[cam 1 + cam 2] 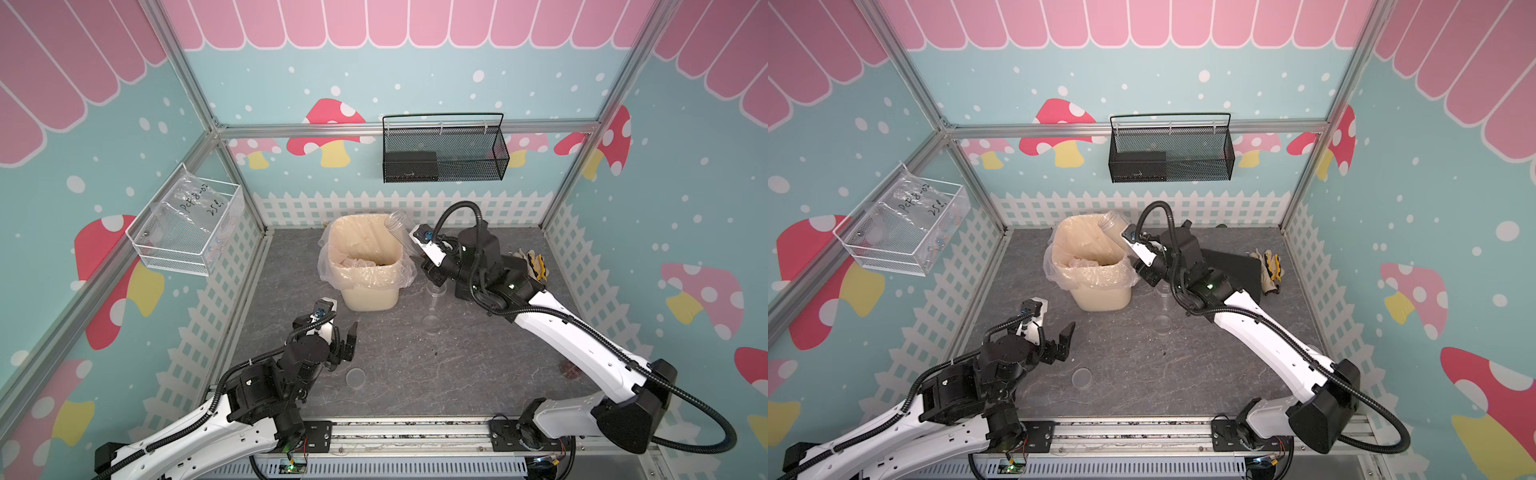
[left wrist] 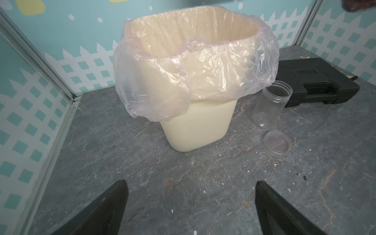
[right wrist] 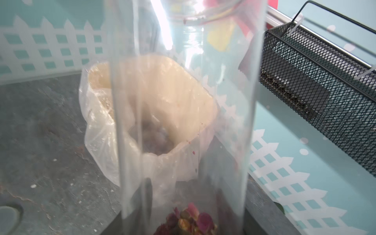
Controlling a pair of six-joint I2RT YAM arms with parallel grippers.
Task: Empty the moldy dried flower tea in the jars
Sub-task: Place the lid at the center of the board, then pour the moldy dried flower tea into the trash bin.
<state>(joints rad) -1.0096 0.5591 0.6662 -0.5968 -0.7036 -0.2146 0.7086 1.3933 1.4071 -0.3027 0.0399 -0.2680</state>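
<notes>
My right gripper (image 1: pixel 417 239) is shut on a clear jar (image 1: pixel 396 225) (image 3: pixel 183 101), held tilted with its open mouth up, above the back right corner of the cream bin (image 1: pixel 370 296) (image 2: pixel 195 126). The moldy dried flower tea (image 3: pixel 191 220), reddish and tan bits, lies at the jar's bottom by the jaws. A second jar (image 2: pixel 270 103) stands upright and empty to the right of the bin. Another jar with reddish-brown contents (image 1: pixel 568 370) peeks out beside my right forearm. My left gripper (image 1: pixel 345 336) (image 2: pixel 191 183) hovers open in front of the bin, holding nothing.
Clear round lids lie on the grey table (image 1: pixel 432 322) (image 1: pixel 355 378) (image 2: pixel 277 144). A black case (image 2: pixel 317 81) and gloves (image 1: pixel 534 264) sit at the back right. A black mesh basket (image 1: pixel 444 153) hangs on the back wall and a white wire basket (image 1: pixel 187 224) on the left wall.
</notes>
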